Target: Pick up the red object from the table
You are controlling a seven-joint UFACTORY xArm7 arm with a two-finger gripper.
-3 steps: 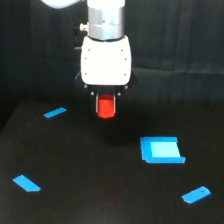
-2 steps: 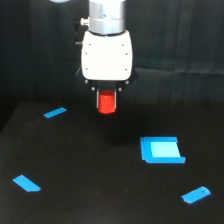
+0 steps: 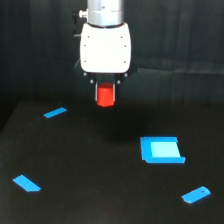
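Exterior view shows my claw (image 3: 105, 95) clenched on the red block (image 3: 105, 96), which hangs clear above the black tabletop (image 3: 100, 170) toward its far side, so I judge the pick-up essentially done, with only holding it secure left.

**One camera, facing the arm head-on**

A single exterior view covers the scene — no second view shares it. The camera sits in front of the table (image 3: 100, 200), raised and tilted somewhat downward, so the black surface fills the lower half and recedes toward a dark backdrop (image 3: 190, 45). It stands fairly near: the arm's white body (image 3: 105, 46) is cut off by the top edge. The gripper (image 3: 105, 93) hangs just left of the picture's centre — facing the lens.
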